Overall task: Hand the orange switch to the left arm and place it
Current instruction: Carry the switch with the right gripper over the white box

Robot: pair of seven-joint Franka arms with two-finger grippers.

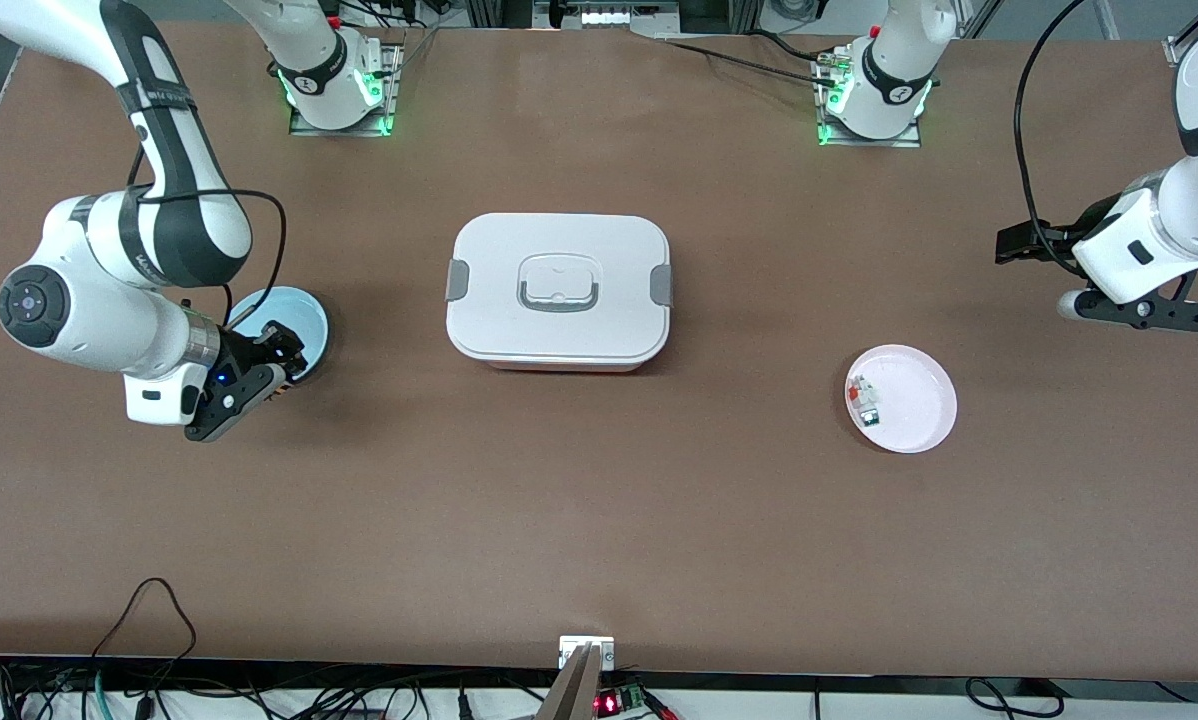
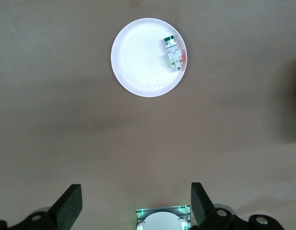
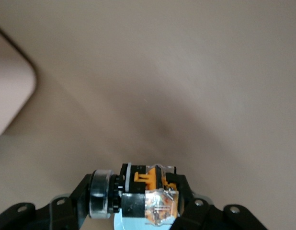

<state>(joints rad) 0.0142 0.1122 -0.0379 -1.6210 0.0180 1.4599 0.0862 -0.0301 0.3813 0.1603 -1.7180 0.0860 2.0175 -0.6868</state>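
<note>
The orange switch (image 3: 148, 194) is pinched crosswise by the right gripper (image 1: 277, 362) over the blue plate (image 1: 304, 315). The box (image 1: 559, 290) lies at table centre, away from the left gripper (image 1: 1009, 245), whose fingers (image 2: 69, 203) are spread.

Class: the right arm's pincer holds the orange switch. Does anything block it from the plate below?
Nothing visible: the right pincer grips the orange switch directly over the pale blue plate.

Orange switch (image 3: 147, 194): small black cylinder with orange middle, clamped sideways in the right gripper (image 1: 277, 362) over the pale blue plate (image 1: 304, 312). Box (image 1: 559, 291): white, lid clipped shut, at table centre. Left gripper (image 1: 1021, 243) hangs spread, waiting.
</note>
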